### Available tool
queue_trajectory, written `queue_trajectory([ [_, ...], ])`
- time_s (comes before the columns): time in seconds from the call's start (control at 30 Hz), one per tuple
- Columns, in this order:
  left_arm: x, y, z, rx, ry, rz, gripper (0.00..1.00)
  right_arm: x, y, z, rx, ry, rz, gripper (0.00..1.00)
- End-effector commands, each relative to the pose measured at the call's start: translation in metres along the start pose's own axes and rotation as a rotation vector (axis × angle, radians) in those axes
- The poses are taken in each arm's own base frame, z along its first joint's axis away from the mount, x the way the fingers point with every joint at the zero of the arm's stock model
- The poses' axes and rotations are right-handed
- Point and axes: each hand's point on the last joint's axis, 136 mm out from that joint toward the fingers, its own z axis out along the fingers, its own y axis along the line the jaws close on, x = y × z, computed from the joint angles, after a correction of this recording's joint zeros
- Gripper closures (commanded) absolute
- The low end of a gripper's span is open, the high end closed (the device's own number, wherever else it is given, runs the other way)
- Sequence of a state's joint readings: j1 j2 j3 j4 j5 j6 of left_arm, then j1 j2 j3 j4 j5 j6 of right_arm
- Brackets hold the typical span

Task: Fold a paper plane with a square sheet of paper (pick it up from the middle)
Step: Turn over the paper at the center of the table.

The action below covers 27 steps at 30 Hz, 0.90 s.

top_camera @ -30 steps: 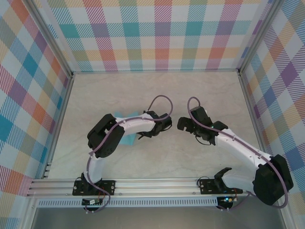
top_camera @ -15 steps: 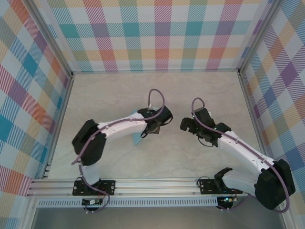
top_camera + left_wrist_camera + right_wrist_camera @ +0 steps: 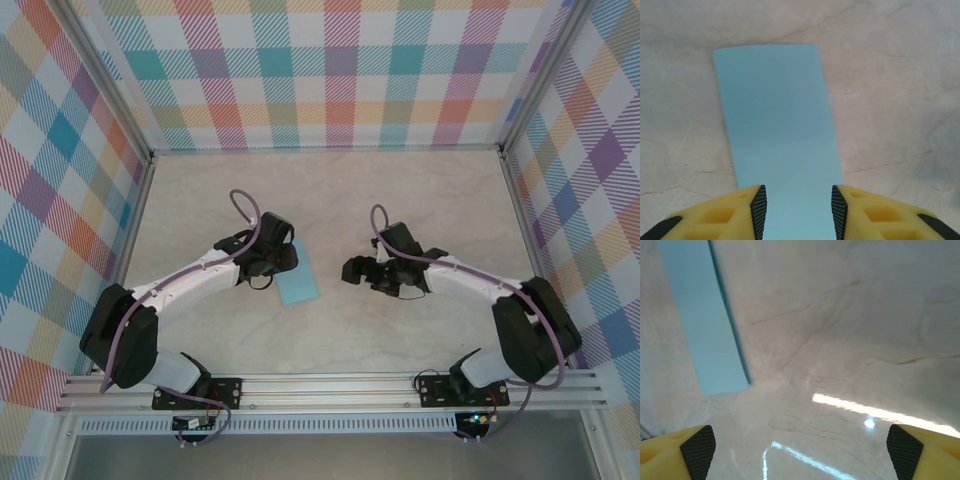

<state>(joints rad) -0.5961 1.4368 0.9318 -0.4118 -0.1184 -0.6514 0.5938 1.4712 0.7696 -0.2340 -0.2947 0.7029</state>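
The square sheet of paper (image 3: 297, 287) lies flat on the worktop (image 3: 420, 190), no longer square in outline. It reads as a narrow light-blue strip about half as wide as it is long, so the first fold down the middle looks done. Nothing pointed has formed; by that judgement the angled nose folds, the wing creases and the final dart shape all remain, and the task is in its early part. The left hand (image 3: 796, 210) sits over the far part of the strip, its pads (image 3: 759, 210) parted narrower than the strip and the paper lying loose beneath them, not pinched. The right hand (image 3: 801, 450) hovers a little to the right of the strip, spread wide and holding nothing.
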Motion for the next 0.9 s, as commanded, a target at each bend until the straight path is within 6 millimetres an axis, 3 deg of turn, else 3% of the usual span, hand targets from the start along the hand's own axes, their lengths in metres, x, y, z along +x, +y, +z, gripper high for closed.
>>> queue_trajectory([
  [0.0, -0.011, -0.006, 0.007, 0.103, -0.003, -0.098, 0.63, 0.005, 0.048, 0.010, -0.142, 0.068, -0.049, 0.10],
  [0.23, -0.016, 0.014, 0.038, 0.106, 0.025, -0.186, 0.74, 0.011, 0.064, 0.035, -0.146, 0.115, -0.028, 0.14],
  [0.47, -0.022, 0.024, 0.067, 0.084, 0.055, -0.214, 0.75, 0.008, 0.068, 0.050, -0.144, 0.144, -0.002, 0.15],
  [0.87, -0.011, 0.048, 0.091, 0.033, 0.108, -0.265, 0.61, 0.010, 0.077, 0.070, -0.157, 0.216, 0.038, 0.17],
])
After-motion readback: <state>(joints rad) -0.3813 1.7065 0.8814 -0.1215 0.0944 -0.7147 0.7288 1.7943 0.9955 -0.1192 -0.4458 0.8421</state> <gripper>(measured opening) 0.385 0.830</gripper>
